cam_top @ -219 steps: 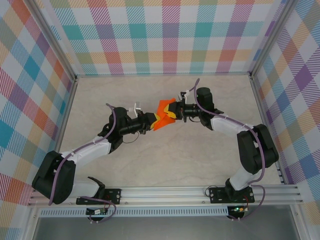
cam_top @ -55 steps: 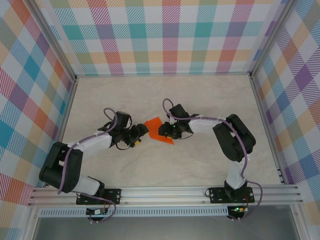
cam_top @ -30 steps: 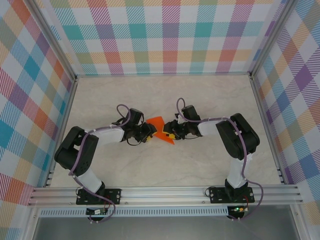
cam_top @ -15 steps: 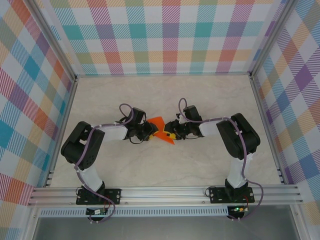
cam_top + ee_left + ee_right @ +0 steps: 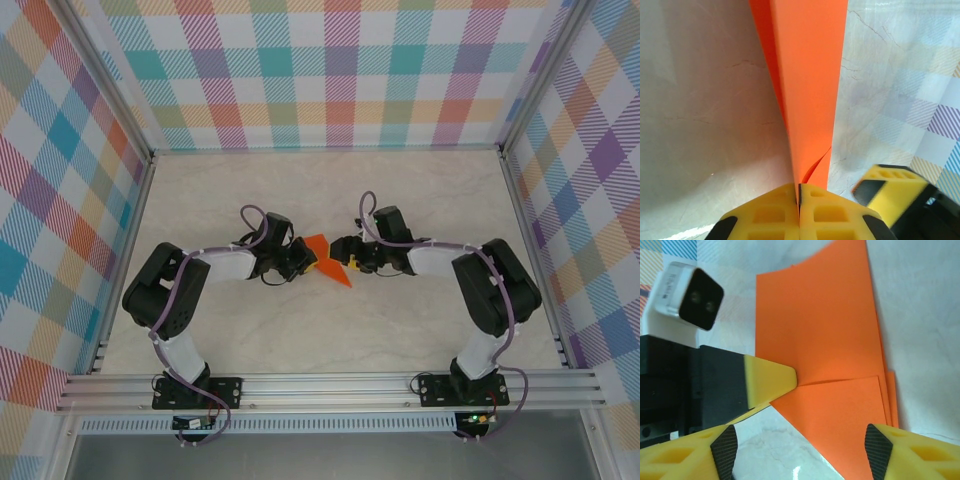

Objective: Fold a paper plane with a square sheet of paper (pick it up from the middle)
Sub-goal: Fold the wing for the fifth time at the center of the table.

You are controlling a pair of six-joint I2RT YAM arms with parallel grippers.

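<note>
Pale marbled tabletop (image 5: pixel 420 330) floors a booth whose walls (image 5: pixel 340 70) carry a pastel plaid print. Near its middle sits the paper plane (image 5: pixel 330 265), a narrow piece of folded bright orange paper with its sharp tip pointing toward the near edge and a little to the right.

Left of the plane, the left arm (image 5: pixel 225 265) stretches low across the tabletop, and the left claw (image 5: pixel 302 262) meets the plane's left edge. From the left wrist, the left claw (image 5: pixel 799 197) has its two yellow fingers (image 5: pixel 765 215) pressed together, with the paper's fold pinched in the seam between them. The plane (image 5: pixel 810 75) runs straight away from that grip as a long orange strip, one layer angled off another.

Just right of the plane, the right claw (image 5: pixel 346 258) faces it, with the right arm (image 5: pixel 450 262) reaching back beyond. From the right wrist, the right claw (image 5: pixel 800 455) stands spread wide, one yellow finger (image 5: pixel 690 452) low at each side. The plane (image 5: pixel 815 335) lies in the gap between them as flat layered panels crossed by a crease. Whether either spread finger touches the paper cannot be told. At the plane's left edge, the left claw's yellow tip (image 5: pixel 771 381) bites the paper where that crease begins.
</note>
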